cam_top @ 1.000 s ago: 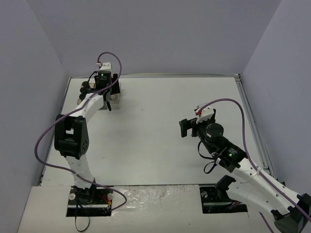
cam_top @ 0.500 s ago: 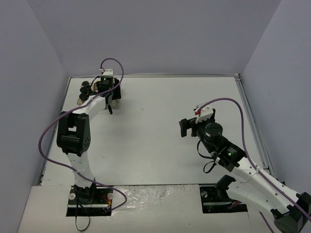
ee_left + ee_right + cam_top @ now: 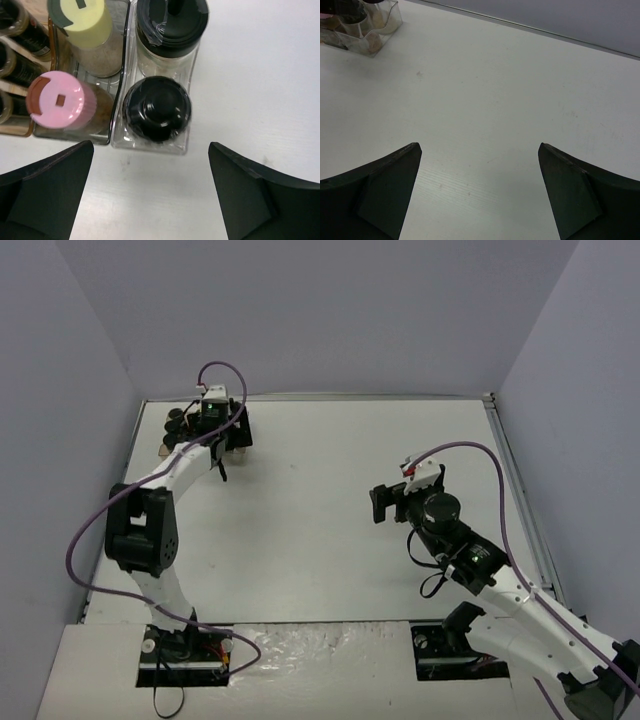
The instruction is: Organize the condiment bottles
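Your left gripper [image 3: 151,162] hangs wide open and empty over the black knob-capped bottle [image 3: 157,107] in the clear tray section [image 3: 125,143].

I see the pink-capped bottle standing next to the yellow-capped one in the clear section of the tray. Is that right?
Not quite: the pink-capped bottle does stand next to the yellow-capped one, but in the grey section. The clear section holds the two black-capped bottles. The left wrist view shows it.
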